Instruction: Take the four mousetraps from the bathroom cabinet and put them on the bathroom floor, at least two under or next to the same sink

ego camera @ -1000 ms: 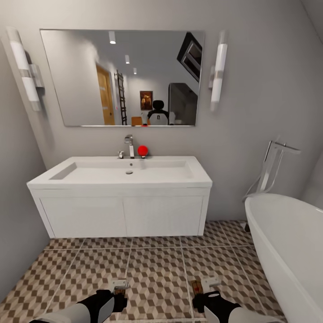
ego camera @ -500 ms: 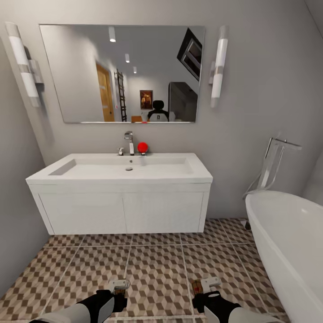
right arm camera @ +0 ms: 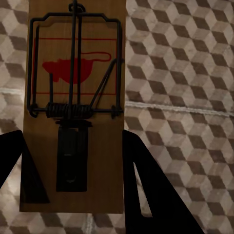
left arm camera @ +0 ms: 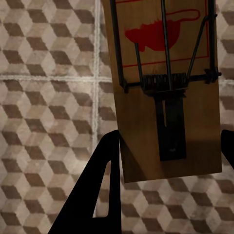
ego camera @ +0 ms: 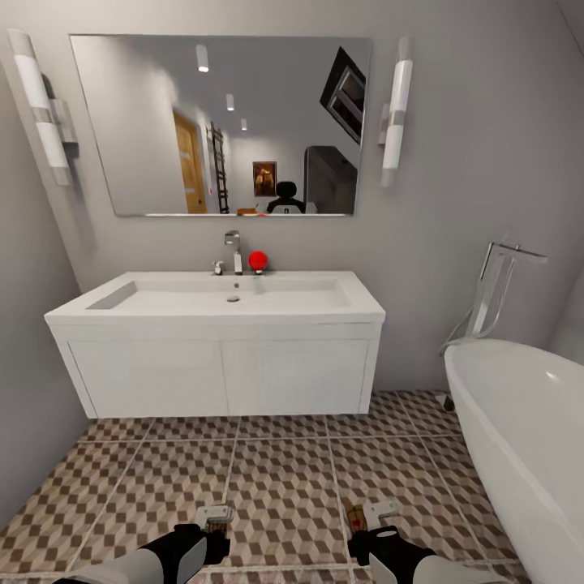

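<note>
The white sink (ego camera: 219, 302) on its two-door vanity stands straight ahead against the wall. Cube-patterned bathroom floor (ego camera: 284, 478) lies between it and me. Low in the head view, my left gripper (ego camera: 214, 524) is shut on a mousetrap (ego camera: 216, 528). My right gripper (ego camera: 362, 522) is shut on another mousetrap (ego camera: 354, 517). In the left wrist view the tan board with wire spring and red mark (left arm camera: 165, 87) sits between the black fingers (left arm camera: 97, 195), above the tiles. The right wrist view shows the same for its mousetrap (right arm camera: 75, 107) and fingers (right arm camera: 146, 180). The cabinet is in view.
A white bathtub (ego camera: 527, 438) with a chrome floor tap (ego camera: 495, 292) fills the right side. A grey wall (ego camera: 32, 405) closes the left. A mirror (ego camera: 219, 122) hangs above the sink, and a red ball (ego camera: 258, 259) sits by the faucet (ego camera: 234, 251).
The whole head view has shifted: sink and mirror sit slightly higher and more floor shows in front of the vanity, so the camera moved. Both grippers still hold their mousetraps.
</note>
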Controlling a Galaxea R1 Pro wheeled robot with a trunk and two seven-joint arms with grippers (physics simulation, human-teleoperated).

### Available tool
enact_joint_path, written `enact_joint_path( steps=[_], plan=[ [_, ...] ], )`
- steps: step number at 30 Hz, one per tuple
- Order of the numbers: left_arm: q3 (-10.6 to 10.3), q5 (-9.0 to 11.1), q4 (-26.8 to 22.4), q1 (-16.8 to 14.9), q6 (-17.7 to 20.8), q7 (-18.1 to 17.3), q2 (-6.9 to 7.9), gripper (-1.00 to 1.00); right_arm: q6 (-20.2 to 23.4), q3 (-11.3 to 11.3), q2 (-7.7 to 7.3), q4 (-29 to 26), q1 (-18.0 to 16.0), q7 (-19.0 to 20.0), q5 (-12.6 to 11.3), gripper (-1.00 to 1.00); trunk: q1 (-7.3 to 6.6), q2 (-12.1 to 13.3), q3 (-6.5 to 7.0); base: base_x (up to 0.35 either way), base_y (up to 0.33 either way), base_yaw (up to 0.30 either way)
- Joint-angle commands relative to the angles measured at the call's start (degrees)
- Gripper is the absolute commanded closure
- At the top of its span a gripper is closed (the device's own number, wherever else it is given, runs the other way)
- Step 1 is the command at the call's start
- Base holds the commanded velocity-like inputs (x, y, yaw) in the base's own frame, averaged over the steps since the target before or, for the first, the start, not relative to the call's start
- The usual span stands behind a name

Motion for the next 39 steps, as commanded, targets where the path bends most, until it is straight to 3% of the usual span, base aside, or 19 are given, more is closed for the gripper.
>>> enact_joint_path(
  steps=[1, 34, 39],
  plan=[
    [-0.5, 0.4, 0.0, -0.1, 0.2, 0.3, -0.02, 1.0, 0.2, 0.3, 0.02, 0.1, -0.1, -0.2, 0.4, 1.0, 0.22, -0.4, -0.24, 0.0, 0.0, 0.0],
    [-0.5, 0.4, -0.1, 0.0, 0.1, 0.4, 0.27, 1.0, -0.3, 0.3, -0.33, 0.1, -0.1, -0.1, 0.4, 1.0, 7.47, -13.7, -6.16, 0.0, 0.0, 0.0],
    [-0.5, 0.5, -0.1, -0.1, -0.1, 0.4, 0.88, 1.0, -0.3, 0.3, -0.33, 0.1, -0.1, -0.1, 0.4, 1.0, 8.56, -15.7, -7.06, 0.0, 0.0, 0.0]
  ],
)
